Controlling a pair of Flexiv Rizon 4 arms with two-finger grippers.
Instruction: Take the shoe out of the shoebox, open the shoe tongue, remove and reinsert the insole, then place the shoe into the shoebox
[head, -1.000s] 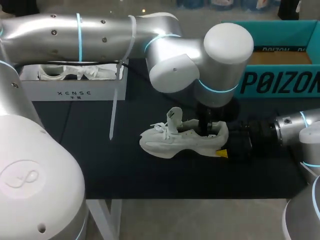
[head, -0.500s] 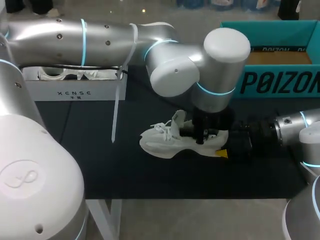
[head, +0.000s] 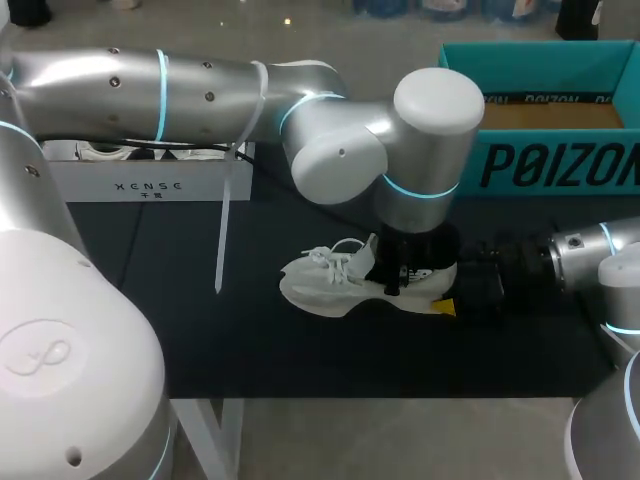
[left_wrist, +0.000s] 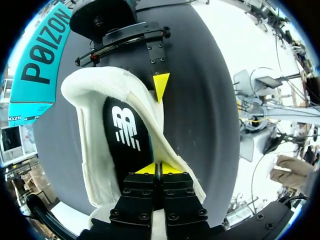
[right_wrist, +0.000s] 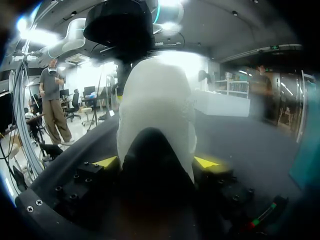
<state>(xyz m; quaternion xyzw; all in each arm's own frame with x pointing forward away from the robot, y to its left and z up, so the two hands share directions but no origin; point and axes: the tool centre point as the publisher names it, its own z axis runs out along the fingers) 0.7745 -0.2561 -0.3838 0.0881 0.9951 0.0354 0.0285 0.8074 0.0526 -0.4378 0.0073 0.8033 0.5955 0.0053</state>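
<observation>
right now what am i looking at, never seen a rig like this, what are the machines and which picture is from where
These are a robot's left arm and right arm at a dark table, each ending in a two-finger gripper with yellow tips. The head view looks down from a fixed camera above and behind the robot. The two round views come from a camera on each wrist, looking along the fingers. On the table lies a white shoe, with a teal shoebox behind it and a white box at the far left. The right gripper holds the shoe's heel between its fingers. The left gripper is down inside the shoe's opening, its fingers shut together over the black insole; whether they pinch anything cannot be seen.
</observation>
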